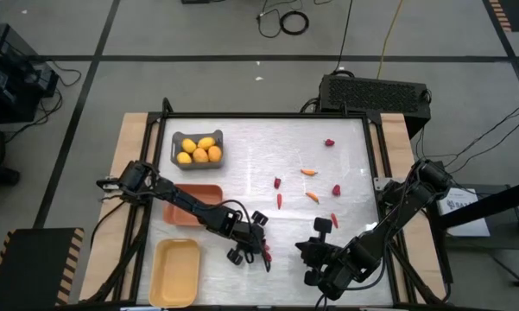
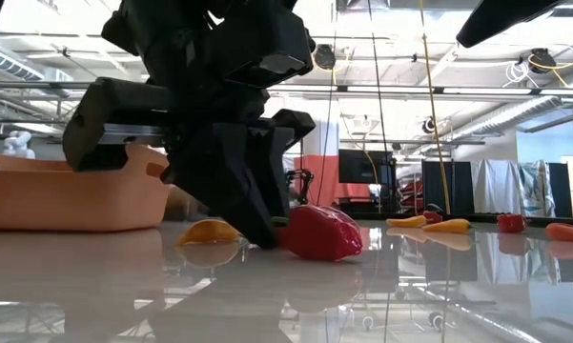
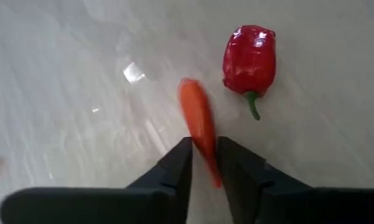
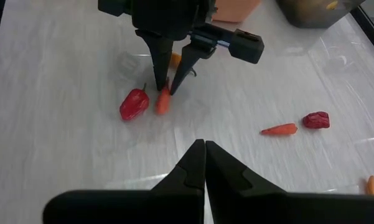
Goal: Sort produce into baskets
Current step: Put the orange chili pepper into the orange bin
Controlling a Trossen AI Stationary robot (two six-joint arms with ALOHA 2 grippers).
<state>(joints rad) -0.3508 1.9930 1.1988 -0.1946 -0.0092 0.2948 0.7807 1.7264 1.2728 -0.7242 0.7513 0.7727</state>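
In grey basket [image 1: 197,149], five lemons [image 1: 199,150]

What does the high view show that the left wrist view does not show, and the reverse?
Only the high view shows the grey basket holding yellow fruits, the orange basket, the yellow basket and the right gripper.

Only the left wrist view shows the orange carrot pinched between the left gripper fingers, beside a red pepper.

Both show the white table.

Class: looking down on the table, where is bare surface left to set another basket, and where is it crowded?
Free: right of the grey basket, toward the far red piece. Crowded: mid-table, scattered carrots, and near the left gripper pinching a carrot beside a red pepper.
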